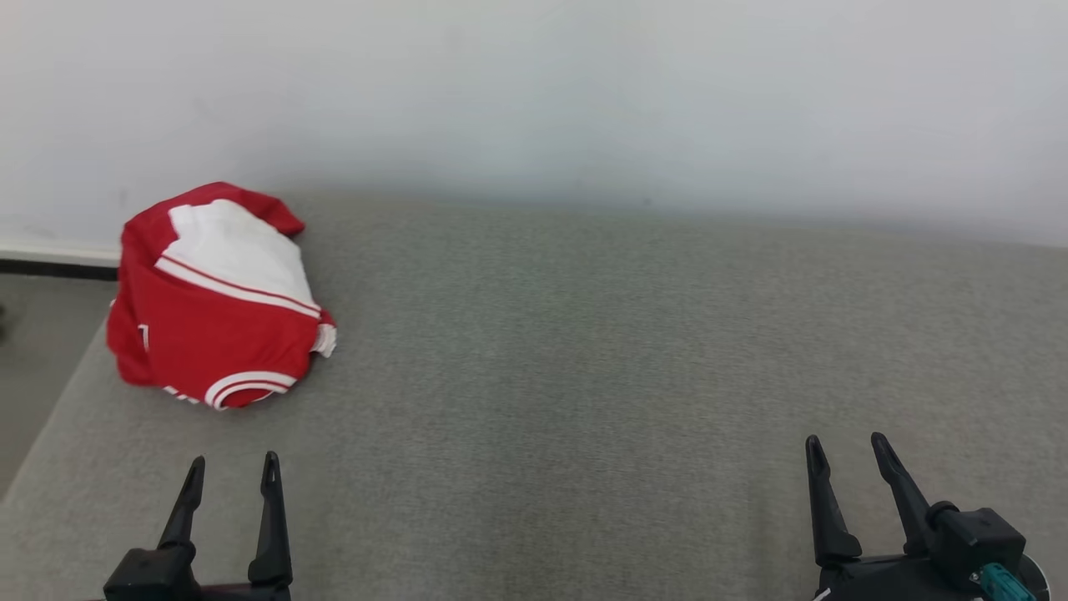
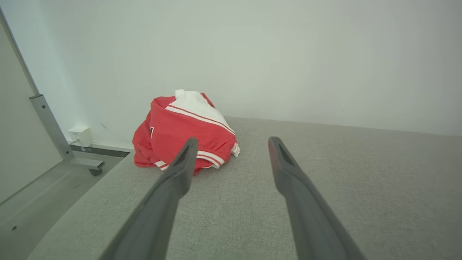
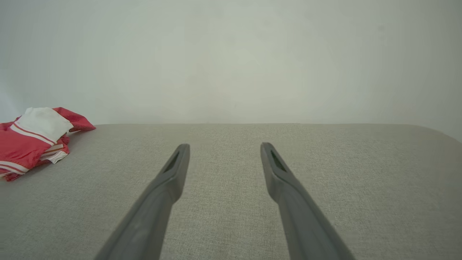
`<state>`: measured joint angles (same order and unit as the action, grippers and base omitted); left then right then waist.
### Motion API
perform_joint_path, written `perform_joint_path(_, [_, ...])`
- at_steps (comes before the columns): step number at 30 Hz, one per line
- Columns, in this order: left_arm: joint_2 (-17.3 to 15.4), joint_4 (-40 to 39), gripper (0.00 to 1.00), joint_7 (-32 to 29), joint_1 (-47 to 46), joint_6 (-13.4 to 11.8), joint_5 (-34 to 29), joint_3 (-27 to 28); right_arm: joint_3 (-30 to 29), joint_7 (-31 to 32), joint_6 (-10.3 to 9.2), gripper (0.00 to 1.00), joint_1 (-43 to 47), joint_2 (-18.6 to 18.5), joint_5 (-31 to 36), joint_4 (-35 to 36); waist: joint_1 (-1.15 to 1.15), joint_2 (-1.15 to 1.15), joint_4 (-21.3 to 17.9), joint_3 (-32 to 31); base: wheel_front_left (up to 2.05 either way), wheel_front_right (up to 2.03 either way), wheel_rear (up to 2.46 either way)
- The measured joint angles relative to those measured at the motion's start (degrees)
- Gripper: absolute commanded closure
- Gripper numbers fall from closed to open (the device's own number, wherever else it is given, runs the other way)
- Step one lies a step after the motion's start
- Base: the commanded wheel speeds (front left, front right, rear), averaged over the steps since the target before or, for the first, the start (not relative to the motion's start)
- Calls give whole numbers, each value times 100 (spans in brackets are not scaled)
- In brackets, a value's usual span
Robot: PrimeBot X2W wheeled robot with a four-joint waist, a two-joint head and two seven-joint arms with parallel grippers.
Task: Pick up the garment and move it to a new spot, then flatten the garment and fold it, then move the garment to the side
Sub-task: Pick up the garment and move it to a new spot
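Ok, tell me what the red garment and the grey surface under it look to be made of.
The garment: likely a thin synthetic sports knit, red with white panel and stripes; it slumps in soft crumpled folds. The surface: seemingly woven upholstery fabric, matte grey-beige; a fine weave shows in the wrist views.

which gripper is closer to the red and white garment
Left. The left gripper sits open just in front of the red and white garment, while the right gripper, also open, is far across the grey surface.
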<state>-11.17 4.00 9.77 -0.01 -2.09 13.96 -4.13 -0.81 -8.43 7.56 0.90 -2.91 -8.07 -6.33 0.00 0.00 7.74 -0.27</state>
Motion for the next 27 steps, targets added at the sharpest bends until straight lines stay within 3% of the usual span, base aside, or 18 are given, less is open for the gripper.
perform_joint_path(18, [16, 157, 0, 185, 10, -299, -16, 78, 43, 13, 0, 0, -5, 0, 18, -43, 1, 0, 1418, 58, 0, 0, 0])
perform_joint_path(27, [-20, 222, 0, 283, 71, -420, 15, 186, 105, 34, -1, 0, -3, 1, 34, -44, 1, 0, 1884, 69, 0, 0, 0])
